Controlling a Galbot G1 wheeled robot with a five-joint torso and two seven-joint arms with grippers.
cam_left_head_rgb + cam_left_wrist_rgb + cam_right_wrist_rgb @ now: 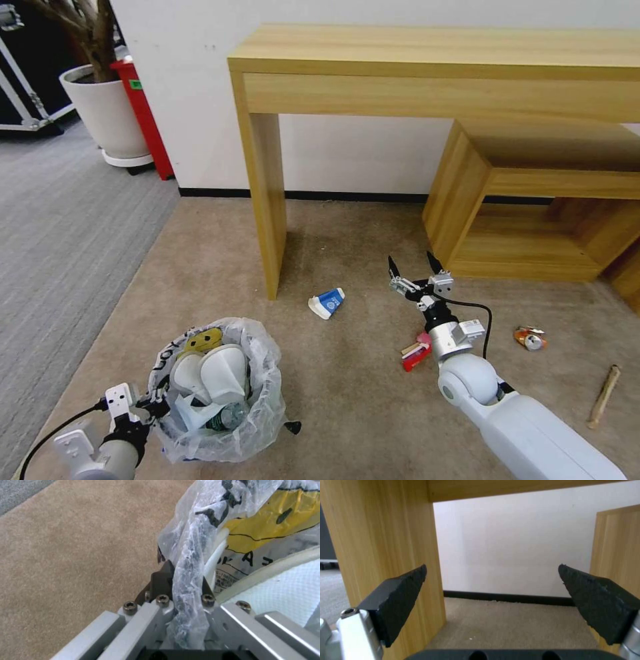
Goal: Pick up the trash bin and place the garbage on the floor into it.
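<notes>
The trash bin (217, 393) is seen at the lower left of the head view, standing on the beige floor (347, 393). Its rim, wrapped in the crinkly plastic bag (190, 562), is clamped by the left gripper (155, 405), whose black fingers (161, 580) are closed tightly on it at the edge nearest the lower left corner. Inside the bin, two white slippers (220, 373) and a bottle with a green label (227, 419) are held, with a yellow printed patch (266, 520) showing through the bag. Black lettering is printed on the bag rim, but no word can be read with certainty.

The right gripper (415, 267) is found right of centre in the head view, raised above the carpet, its jaws spread wide with nothing between them. In the right wrist view the black pads (400, 597) are pointed toward the gap under the wooden desk (427, 73) and the white wall (510, 550).

Garbage is left lying on the floor: a blue-white carton (327, 303) left of the right gripper, well apart from it; red wrappers (417, 353) just beside the right arm's wrist; a crushed can (531, 338) to the right; and a wooden stick (604, 395) at the right edge. The writing on the carton cannot be made out.
</notes>
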